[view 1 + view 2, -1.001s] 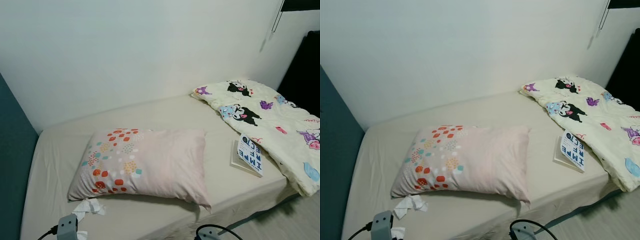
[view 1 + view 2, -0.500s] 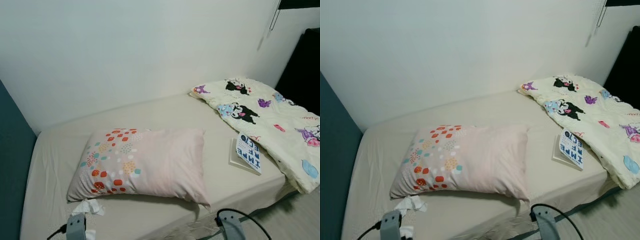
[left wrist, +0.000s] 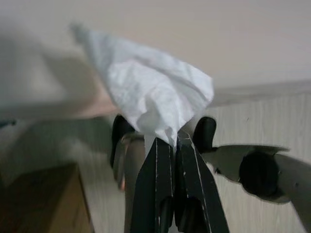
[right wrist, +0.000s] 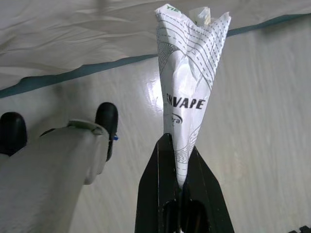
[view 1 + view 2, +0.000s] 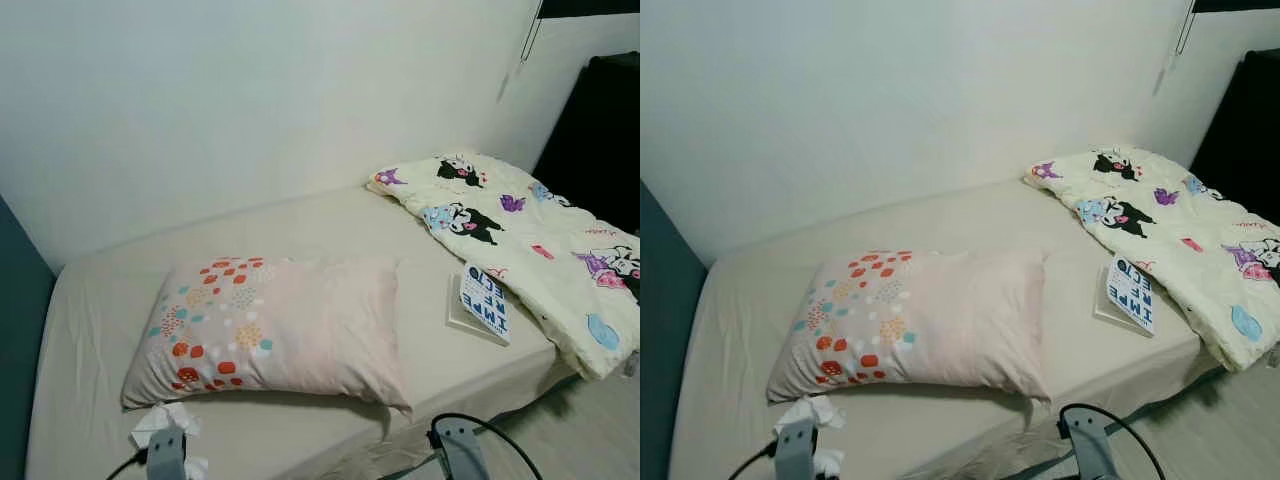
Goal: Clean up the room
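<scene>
My left gripper [image 3: 174, 141] is shut on a crumpled white tissue [image 3: 150, 92] and points down at the floor. My right gripper [image 4: 177, 145] is shut on a folded white printed wrapper [image 4: 189, 73], also over the floor. In the eye views the silver wrists of my left arm [image 5: 166, 455] and right arm [image 5: 450, 452] show at the bottom edge, in front of the bed. Another crumpled tissue [image 5: 160, 420] lies on the bed beside the pillow's near left corner.
The beige bed [image 5: 330, 225] carries a pink dotted pillow [image 5: 270, 325], a white book [image 5: 483, 303] and a cartoon-print blanket [image 5: 520, 235]. A teal panel [image 5: 15, 300] stands at the left, a dark cabinet [image 5: 600, 120] at the right. Pale wood floor [image 5: 590, 430] lies at the bottom right.
The whole picture has slid left, so the camera has turned right. My right wrist is still in view at the bottom edge. The things on the bed lie as before.
</scene>
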{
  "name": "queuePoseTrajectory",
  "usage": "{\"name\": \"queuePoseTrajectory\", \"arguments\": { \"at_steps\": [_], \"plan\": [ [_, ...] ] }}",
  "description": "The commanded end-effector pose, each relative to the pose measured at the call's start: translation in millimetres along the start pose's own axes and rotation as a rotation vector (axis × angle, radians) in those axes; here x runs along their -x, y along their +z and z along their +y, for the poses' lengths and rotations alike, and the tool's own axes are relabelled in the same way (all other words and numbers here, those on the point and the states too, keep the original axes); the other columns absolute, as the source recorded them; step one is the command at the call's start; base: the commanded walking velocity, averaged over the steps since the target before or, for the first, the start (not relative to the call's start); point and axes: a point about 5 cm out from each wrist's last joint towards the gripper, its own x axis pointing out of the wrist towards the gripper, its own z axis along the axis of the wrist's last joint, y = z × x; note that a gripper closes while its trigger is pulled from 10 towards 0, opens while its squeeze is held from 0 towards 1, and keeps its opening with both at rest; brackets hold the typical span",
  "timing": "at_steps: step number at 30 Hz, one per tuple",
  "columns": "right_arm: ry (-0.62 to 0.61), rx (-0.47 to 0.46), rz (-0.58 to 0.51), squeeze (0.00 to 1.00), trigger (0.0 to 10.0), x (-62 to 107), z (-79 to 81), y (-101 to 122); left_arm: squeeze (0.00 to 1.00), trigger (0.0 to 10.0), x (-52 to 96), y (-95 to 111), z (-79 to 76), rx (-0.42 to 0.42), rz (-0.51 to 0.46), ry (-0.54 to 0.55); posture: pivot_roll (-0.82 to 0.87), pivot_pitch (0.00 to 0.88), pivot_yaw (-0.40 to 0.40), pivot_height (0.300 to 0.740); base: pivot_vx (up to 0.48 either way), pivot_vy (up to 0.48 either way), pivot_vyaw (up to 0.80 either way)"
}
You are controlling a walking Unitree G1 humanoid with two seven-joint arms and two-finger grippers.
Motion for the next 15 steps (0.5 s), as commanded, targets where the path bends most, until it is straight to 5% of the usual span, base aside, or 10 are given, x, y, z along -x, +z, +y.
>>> {"name": "queuePoseTrajectory", "arguments": {
  "at_steps": [1,15],
  "plan": [
    [0.024,-0.007,0.004,0.00,10.0,-0.3,8.3,-2,0.00,10.0,1.5,-4,4.5,-0.014,0.018,0.018,-0.07,0.000,-0.031,0.740,0.000,0.000,0.00],
    [0.052,0.010,0.057,0.00,10.0,1.1,24.4,-21,0.00,10.0,3.1,-1,14.1,0.000,0.007,0.050,-0.03,0.000,-0.030,0.740,0.000,0.000,0.00]
  ]
}}
